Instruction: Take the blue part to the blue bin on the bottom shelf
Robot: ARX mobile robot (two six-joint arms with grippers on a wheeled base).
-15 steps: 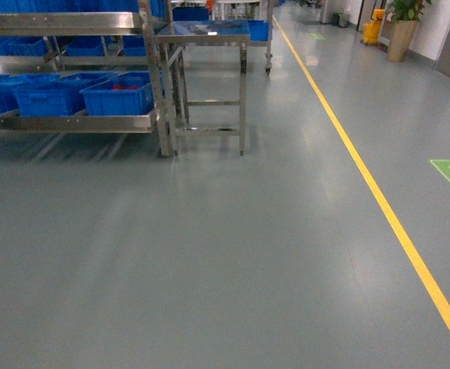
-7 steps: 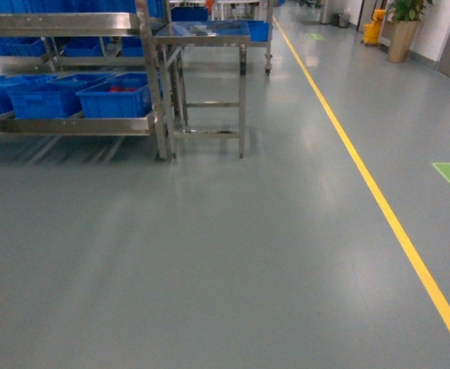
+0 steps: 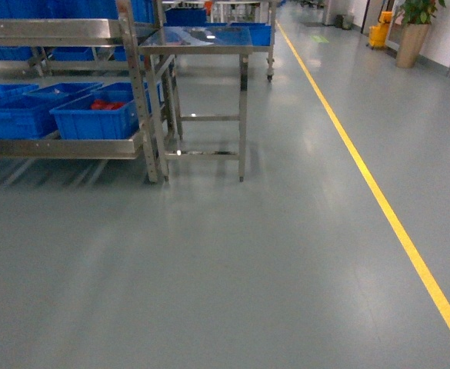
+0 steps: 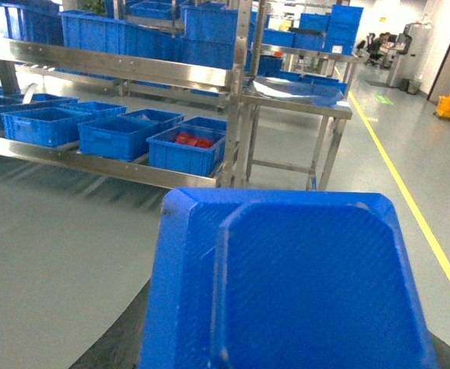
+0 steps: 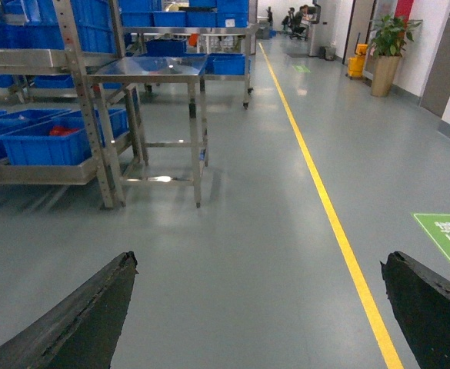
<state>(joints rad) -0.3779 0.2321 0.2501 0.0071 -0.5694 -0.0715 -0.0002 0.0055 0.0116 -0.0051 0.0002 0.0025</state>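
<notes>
Nearest, left wrist view: the blue part [image 4: 286, 284], a blue moulded plastic piece, fills the lower frame right at the left hand [image 4: 125, 350], whose dark pad edges peek out at its lower corners. Looks carried, so the pick seems done; fingers mostly hidden, so I cannot tell the actual grip state. Right hand [image 5: 259, 307] is wide apart and empty, bare grey floor [image 5: 248, 254] between its fingers.

Farther on: the bottom shelf [image 3: 63, 144] of the steel rack, with blue bins in a row; the end one [image 3: 94, 119] holds red items, so the target blue bin is likely another, not clear which. Steel desk [image 3: 198, 38] stands just beside the rack's right post.

Progress: part in hand, robot well short of the rack; approach and drop still left.

Head view shows neither hand nor part, only the floor, yellow line [image 3: 363, 177] and rack. Only the left wrist view shows the part.
</notes>
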